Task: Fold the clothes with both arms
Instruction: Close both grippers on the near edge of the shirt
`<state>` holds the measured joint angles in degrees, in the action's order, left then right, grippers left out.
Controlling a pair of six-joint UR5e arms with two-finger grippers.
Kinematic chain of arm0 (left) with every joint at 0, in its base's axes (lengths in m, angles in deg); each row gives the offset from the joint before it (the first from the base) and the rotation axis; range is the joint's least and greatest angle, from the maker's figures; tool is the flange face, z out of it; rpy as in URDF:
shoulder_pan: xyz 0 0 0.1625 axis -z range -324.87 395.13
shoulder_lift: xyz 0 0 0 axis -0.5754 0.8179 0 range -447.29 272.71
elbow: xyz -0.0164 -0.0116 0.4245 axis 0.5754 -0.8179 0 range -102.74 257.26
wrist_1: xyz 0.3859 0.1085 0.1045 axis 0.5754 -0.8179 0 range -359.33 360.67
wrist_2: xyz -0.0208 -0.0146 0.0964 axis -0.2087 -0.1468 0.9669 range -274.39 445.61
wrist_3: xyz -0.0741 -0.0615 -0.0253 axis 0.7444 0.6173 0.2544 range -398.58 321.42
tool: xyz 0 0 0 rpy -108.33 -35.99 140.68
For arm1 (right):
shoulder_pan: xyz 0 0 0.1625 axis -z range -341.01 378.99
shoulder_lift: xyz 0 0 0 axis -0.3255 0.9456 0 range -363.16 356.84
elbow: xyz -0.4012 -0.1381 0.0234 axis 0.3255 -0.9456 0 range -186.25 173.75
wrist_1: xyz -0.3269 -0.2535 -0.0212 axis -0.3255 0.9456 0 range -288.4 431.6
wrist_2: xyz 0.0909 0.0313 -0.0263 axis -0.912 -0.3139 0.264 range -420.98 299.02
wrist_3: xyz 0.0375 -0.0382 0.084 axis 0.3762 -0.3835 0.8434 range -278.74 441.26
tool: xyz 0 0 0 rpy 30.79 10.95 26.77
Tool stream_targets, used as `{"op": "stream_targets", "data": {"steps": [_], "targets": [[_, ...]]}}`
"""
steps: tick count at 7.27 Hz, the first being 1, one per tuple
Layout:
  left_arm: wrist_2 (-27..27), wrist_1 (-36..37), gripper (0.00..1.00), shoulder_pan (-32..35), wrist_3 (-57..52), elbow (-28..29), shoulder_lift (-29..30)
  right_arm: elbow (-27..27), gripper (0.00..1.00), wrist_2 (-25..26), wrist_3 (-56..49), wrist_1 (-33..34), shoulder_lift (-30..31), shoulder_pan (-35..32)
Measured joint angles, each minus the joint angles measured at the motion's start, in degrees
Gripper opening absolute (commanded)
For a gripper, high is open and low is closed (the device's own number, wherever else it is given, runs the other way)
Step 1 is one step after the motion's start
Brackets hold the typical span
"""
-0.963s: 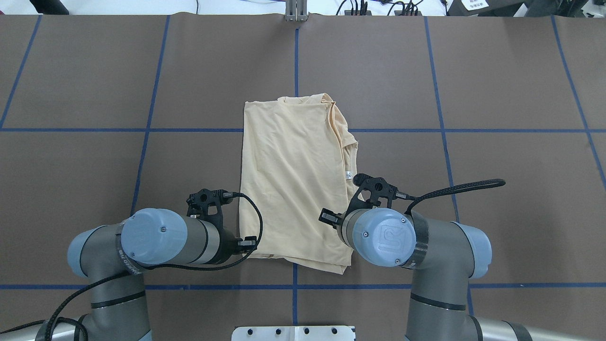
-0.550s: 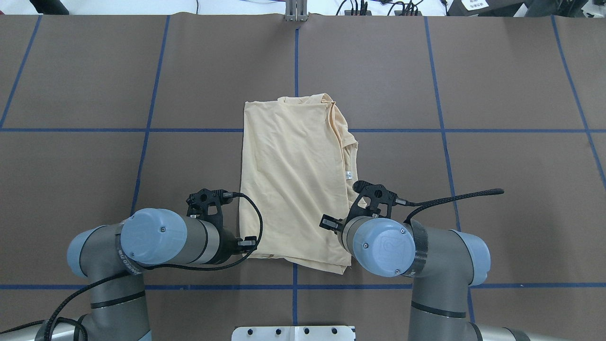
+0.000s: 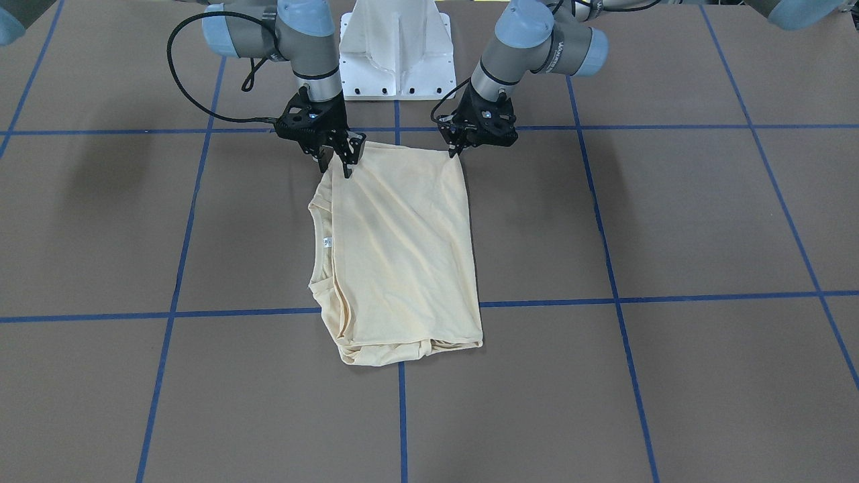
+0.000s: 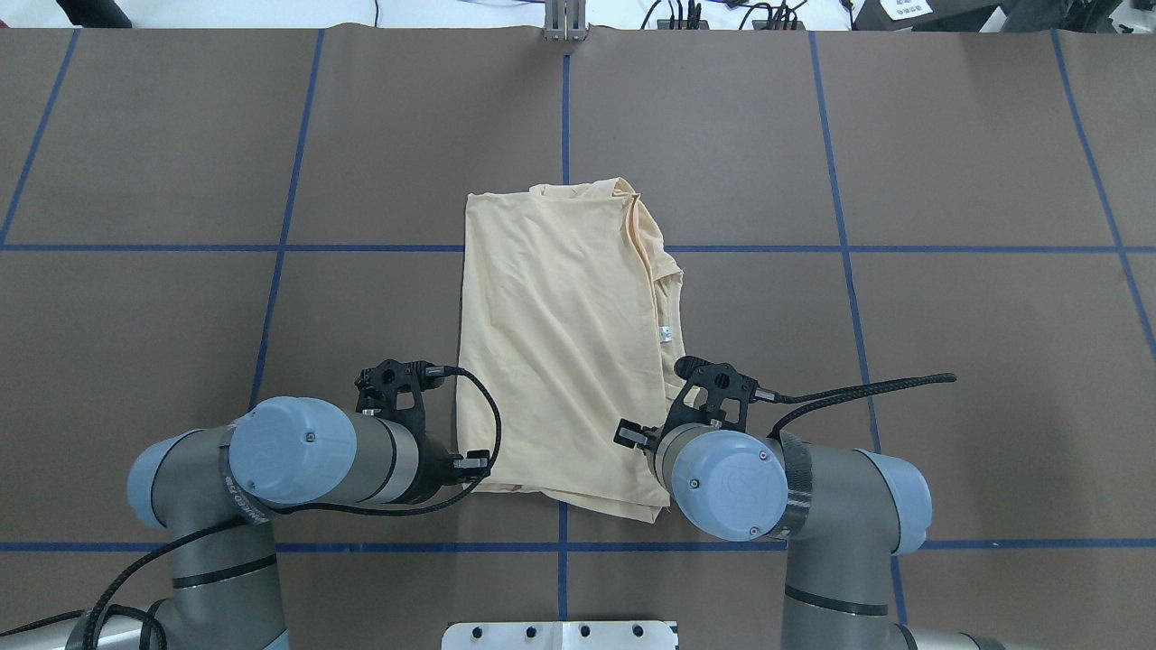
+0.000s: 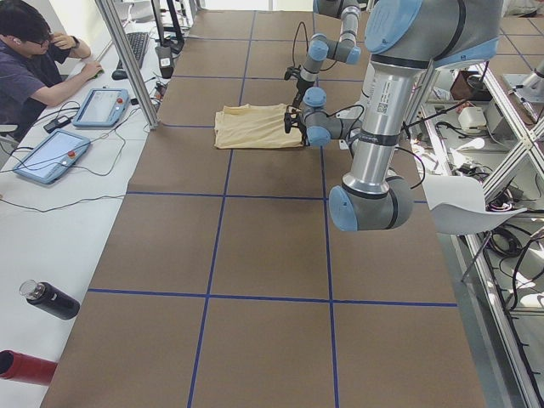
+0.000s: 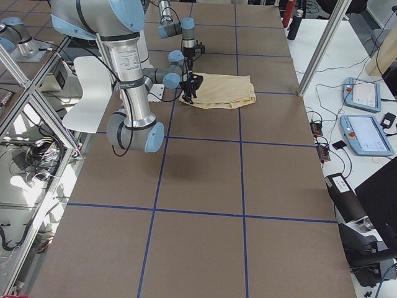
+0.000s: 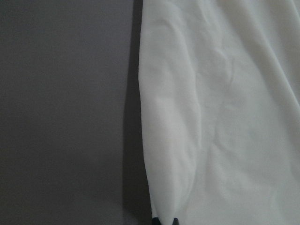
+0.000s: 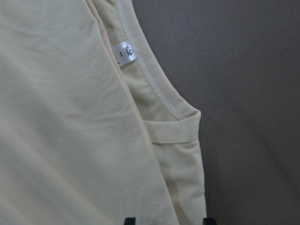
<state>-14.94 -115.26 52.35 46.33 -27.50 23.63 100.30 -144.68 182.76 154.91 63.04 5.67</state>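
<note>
Left jaws pinch the T-shirt (image 3: 402, 255) corner; right jaws, wide, straddle its edge.

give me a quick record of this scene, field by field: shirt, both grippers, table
garment: pale cream-yellow long-sleeved T-shirt, folded to a tall rectangle, flat, print hidden
label: small white neck label, showing at the edge on the robot's right
left gripper: closed on the shirt's near left corner, it seems
right gripper: open, over the near right corner
surface: brown table with blue grid lines
</note>
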Motion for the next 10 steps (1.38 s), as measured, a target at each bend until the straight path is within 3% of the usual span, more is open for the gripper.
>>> {"op": "stream_targets", "data": {"steps": [5, 6, 7, 8, 10], "targets": [[0.0, 0.0, 0.0, 0.0, 0.0, -0.16, 0.0, -0.1, 0.54, 0.2, 0.02, 0.36, 0.2, 0.53], [0.0, 0.0, 0.0, 0.0, 0.0, -0.17, 0.0, -0.23, 0.48, 0.2, 0.02, 0.41, 0.19, 0.56], [0.0, 0.0, 0.0, 0.0, 0.0, -0.21, 0.0, -0.36, 0.36, 0.2, 0.02, 0.42, 0.17, 0.61], [0.0, 0.0, 0.0, 0.0, 0.0, -0.22, 0.0, -0.41, 0.0, 0.2, 0.02, 0.41, 0.11, 0.64], [0.0, 0.0, 0.0, 0.0, 0.0, -0.2, 0.0, -0.39, 0.0, 0.14, -0.1, 0.43, -0.02, 0.62]]}}
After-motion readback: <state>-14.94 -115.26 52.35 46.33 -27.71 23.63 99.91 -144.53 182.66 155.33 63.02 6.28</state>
